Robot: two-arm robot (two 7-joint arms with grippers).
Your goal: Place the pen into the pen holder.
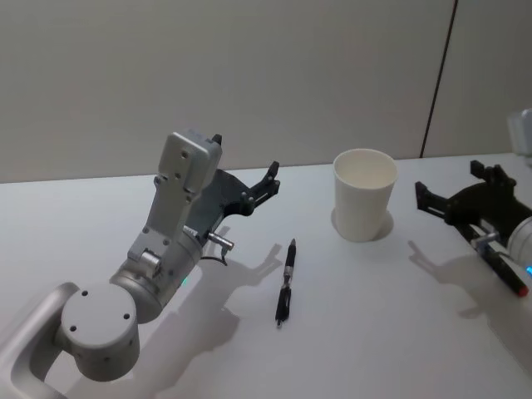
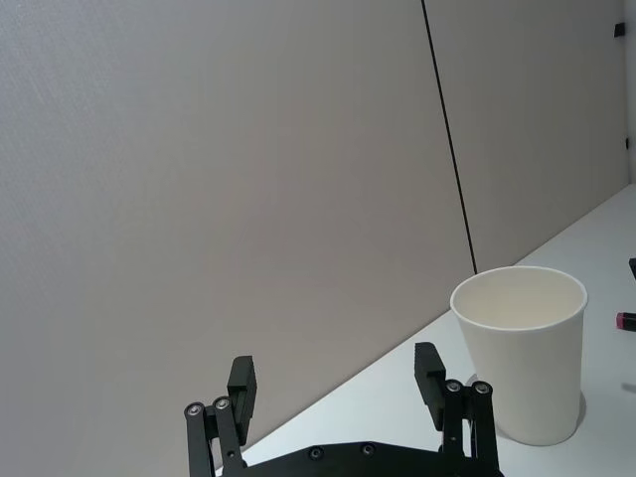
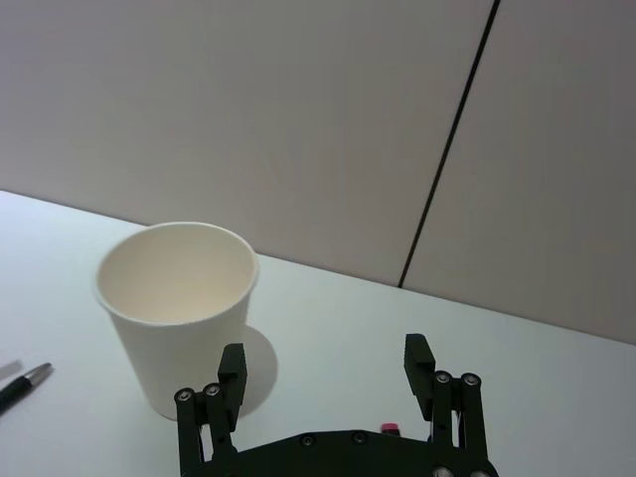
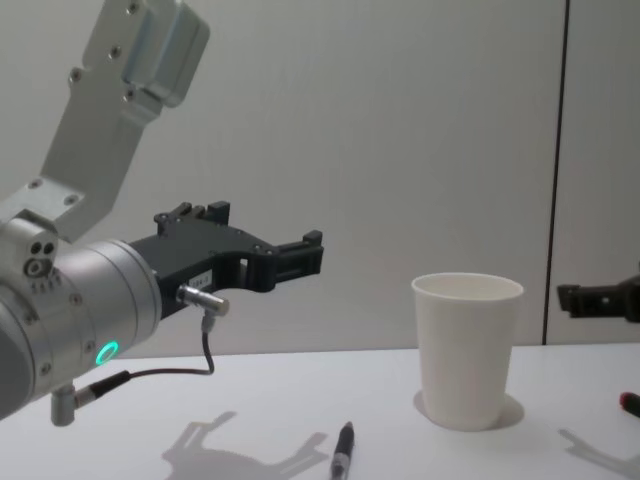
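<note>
The pen holder (image 1: 364, 204) looks like plain white paper, matt and smooth, and the table (image 1: 374, 332) under it is a smooth, matt white surface. The pen (image 1: 285, 283) has a black, slightly glossy barrel with a silvery, metal-looking section. The left gripper (image 2: 335, 370) and right gripper (image 3: 326, 356) look like matt black plastic with small bright metal pins, while the left arm (image 1: 166, 224) wears a satin, silver-grey shell.

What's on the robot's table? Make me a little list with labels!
pen: lying flat on the table, outside the pen holder
pen holder: white paper, upright, empty
left gripper: open, raised above the table, holding nothing
right gripper: open, right of the pen holder, holding nothing
</note>
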